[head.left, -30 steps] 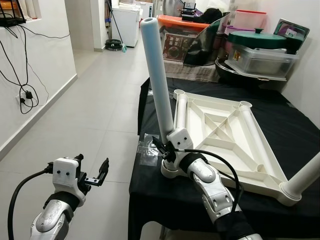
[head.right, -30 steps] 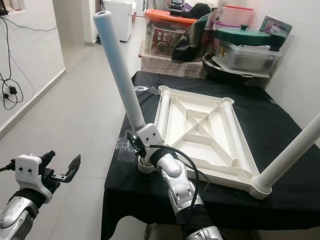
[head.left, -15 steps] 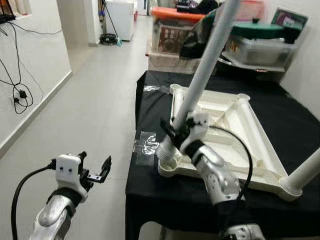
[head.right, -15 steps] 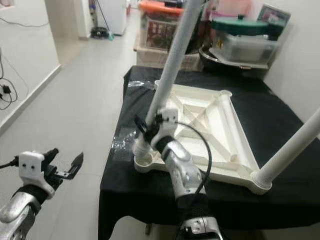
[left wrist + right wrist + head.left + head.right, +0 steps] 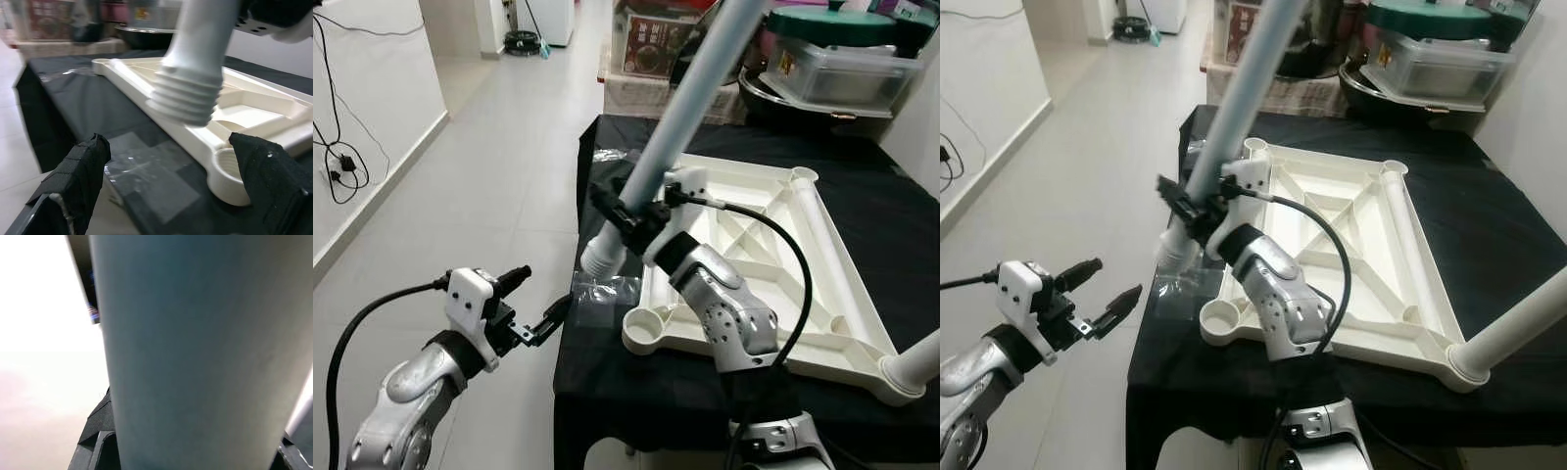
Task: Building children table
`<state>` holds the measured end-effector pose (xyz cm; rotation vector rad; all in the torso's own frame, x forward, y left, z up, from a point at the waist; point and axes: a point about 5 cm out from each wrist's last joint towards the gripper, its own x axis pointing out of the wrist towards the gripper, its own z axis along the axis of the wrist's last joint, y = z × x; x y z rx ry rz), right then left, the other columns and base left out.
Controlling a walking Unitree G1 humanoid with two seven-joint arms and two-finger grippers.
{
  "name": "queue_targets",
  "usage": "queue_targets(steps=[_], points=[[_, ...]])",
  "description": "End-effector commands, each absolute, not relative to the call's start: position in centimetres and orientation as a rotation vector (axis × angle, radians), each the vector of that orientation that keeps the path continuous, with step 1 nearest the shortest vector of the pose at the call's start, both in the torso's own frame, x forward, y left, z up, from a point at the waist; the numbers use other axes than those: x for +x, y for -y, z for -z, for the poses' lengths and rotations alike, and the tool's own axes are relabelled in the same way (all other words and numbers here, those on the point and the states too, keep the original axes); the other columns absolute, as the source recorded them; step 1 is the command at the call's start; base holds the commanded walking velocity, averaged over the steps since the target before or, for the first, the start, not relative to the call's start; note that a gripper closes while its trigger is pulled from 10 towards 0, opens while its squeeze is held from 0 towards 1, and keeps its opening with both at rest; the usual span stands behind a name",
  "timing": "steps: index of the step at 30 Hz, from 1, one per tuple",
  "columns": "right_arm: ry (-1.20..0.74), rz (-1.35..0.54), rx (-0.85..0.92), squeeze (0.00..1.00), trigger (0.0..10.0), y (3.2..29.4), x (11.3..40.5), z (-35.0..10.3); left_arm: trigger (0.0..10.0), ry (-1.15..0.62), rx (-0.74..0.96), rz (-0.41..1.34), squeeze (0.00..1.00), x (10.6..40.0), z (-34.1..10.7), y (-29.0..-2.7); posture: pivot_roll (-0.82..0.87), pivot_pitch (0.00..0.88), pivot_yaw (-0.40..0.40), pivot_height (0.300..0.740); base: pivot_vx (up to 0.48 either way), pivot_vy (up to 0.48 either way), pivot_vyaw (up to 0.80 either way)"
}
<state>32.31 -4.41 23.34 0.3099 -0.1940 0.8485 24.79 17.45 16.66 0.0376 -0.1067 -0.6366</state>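
A white children's table top point(image 5: 773, 264) lies upside down on a black-clothed table point(image 5: 607, 186). My right gripper point(image 5: 631, 217) is shut on a pale grey-blue table leg point(image 5: 690, 93), which slants up to the right. The leg's threaded end point(image 5: 603, 257) hangs free, left of and above the empty near corner socket point(image 5: 651, 328). In the right wrist view the leg point(image 5: 195, 357) is pressed close between the fingers. My left gripper point(image 5: 548, 286) is open just off the table's left edge, and its fingers point(image 5: 73, 176) frame the threaded end point(image 5: 188, 98). Another leg point(image 5: 915, 362) stands in the near right corner.
Clear tape is stuck flat on the cloth by the socket. Storage boxes and a lidded tub point(image 5: 842, 69) crowd the far end. Tiled floor point(image 5: 480, 196) runs along the left, with a white wall and hanging cables point(image 5: 342, 157).
The leg has come out of the near corner socket and now hangs left of it. My left gripper has moved closer to the table's edge. The camera has tilted downward.
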Motion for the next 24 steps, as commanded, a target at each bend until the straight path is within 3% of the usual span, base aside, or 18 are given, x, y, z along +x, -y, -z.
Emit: queue_targets(steps=[1, 19, 24], points=[[0.194, -0.883, 0.303, 0.00, 10.0, 4.0, 31.8, -23.4, 10.0, 0.070, 0.040, 0.694, 0.00, 24.7, -16.3, -17.1, 0.05, 0.000, -0.083, 0.740, 0.000, 0.000, 0.00], [0.202, -1.256, 0.258, 0.00, 10.0, 0.4, 27.0, -24.1, 10.0, 0.060, 0.096, 0.767, 0.00, 27.2, -16.6, -15.7, 0.03, 0.000, -0.068, 0.740, 0.000, 0.000, 0.00], [0.184, -1.272, 0.247, 0.00, 10.0, 0.2, 26.8, -23.6, 10.0, 0.074, 0.083, 0.795, 0.00, 27.4, -16.8, -14.8, 0.03, 0.000, -0.073, 0.740, 0.000, 0.000, 0.00]])
